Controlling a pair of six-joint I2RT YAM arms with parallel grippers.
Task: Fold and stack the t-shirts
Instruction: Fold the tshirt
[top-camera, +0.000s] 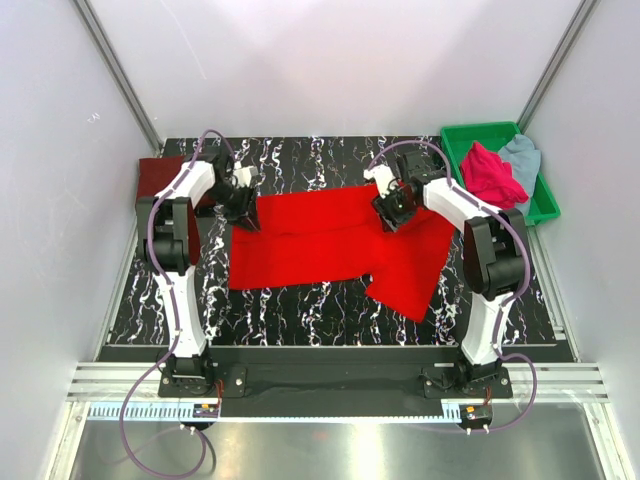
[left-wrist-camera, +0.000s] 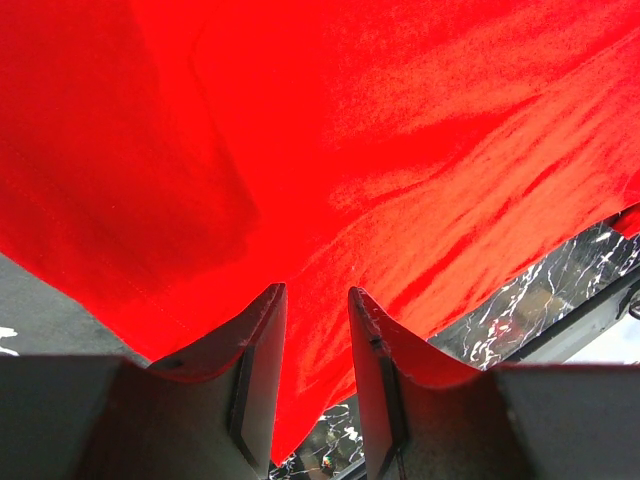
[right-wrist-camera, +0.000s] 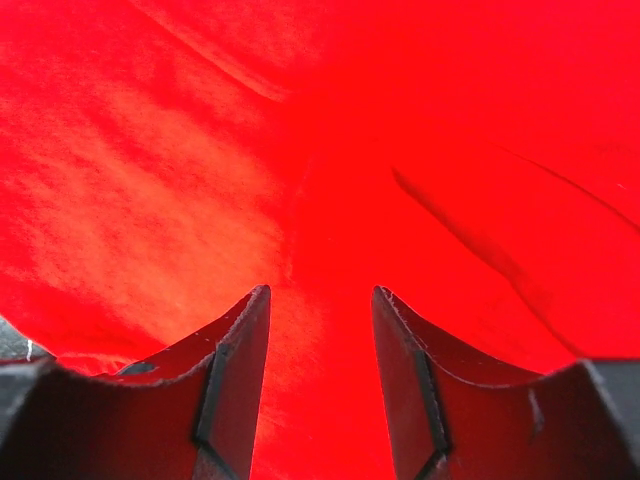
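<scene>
Close up, the left gripper (left-wrist-camera: 315, 290) stands partly parted, nothing pinched; the right gripper (right-wrist-camera: 320, 290) gapes wider, empty too. Both hang over the red t-shirt (top-camera: 320, 245), spread out mid-way on the table (top-camera: 300, 310), long axis left-right, one flap angling near-right; which end is the collar, hard to say.
</scene>
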